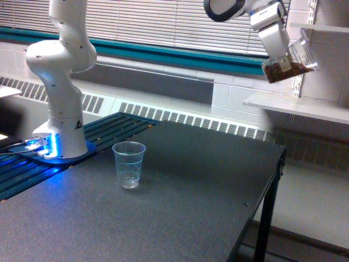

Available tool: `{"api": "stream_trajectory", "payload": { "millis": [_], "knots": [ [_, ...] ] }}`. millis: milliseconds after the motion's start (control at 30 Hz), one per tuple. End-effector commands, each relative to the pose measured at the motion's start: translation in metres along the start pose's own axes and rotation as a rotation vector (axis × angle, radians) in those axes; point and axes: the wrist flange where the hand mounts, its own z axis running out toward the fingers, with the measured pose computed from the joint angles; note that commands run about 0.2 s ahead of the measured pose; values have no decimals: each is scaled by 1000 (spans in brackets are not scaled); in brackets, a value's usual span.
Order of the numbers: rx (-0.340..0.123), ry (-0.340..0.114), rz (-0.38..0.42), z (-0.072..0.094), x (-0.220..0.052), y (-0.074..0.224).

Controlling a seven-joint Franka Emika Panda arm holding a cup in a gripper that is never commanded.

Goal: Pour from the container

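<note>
While the white arm's base (61,131) stands at the left of the frame on a blue-lit plate, its far end reaches across the top to the upper right corner, where the gripper (279,53) clamps the container (290,61). That small clear tumbler hangs high in the air, tilted well over to one side, with its mouth turned toward the right edge of the frame. Brown nut-like pieces (284,69) lie heaped along its lower wall, filling roughly the bottom half of the tilted cup; none show outside it. Far below and well apart, left of centre, a clear tapered plastic cup (129,164) with printed measuring marks stands upright on the dark table (185,207); nothing can be seen in it. The container is not above this cup but well off toward the frame's right, over the table's far right corner. Behind it, at right, a pale shelf (305,108) juts from the wall below window blinds (163,24).
</note>
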Motion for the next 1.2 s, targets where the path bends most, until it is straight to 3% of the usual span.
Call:
{"api": "stream_trajectory", "payload": {
  "millis": [33, 633, 1200],
  "knots": [
    [-6, 6, -5, -3, 2, 0],
    [-25, 3, -47, -1, -10, 12],
    [-88, 15, -84, -28, -30, 60]
  ]
}}
